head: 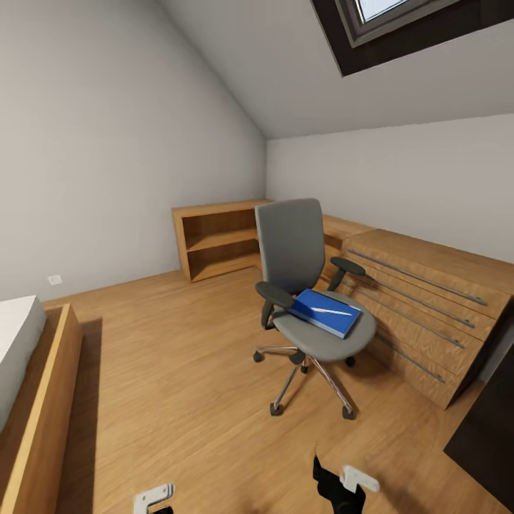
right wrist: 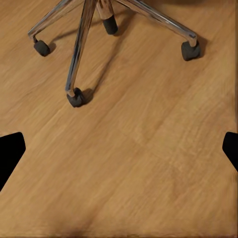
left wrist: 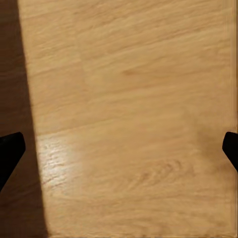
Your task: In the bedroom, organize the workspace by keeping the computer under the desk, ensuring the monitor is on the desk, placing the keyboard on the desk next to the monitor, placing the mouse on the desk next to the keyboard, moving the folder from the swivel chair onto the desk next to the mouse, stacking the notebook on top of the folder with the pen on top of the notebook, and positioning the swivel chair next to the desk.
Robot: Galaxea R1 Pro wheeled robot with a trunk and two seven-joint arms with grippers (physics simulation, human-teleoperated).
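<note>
The swivel chair [head: 293,250], grey with black armrests and a chrome star base, stands on the wood floor in the middle of the head view. On its seat lies a flat blue folder [head: 321,314]; I cannot tell a separate notebook from it. A thin white pen [head: 330,311] rests on top. The desk's black edge [head: 489,428] shows at the right. The computer, monitor, keyboard and mouse are out of view. My left gripper [left wrist: 119,153] hangs open over bare floor. My right gripper [right wrist: 119,153] is open above the floor just short of the chair's castors [right wrist: 75,98].
A bed [head: 28,385] with a wooden frame lines the left side. A light-wood open shelf [head: 218,239] stands against the far wall, and a light-wood drawer chest [head: 421,307] runs behind the chair on the right. Open floor lies between bed and chair.
</note>
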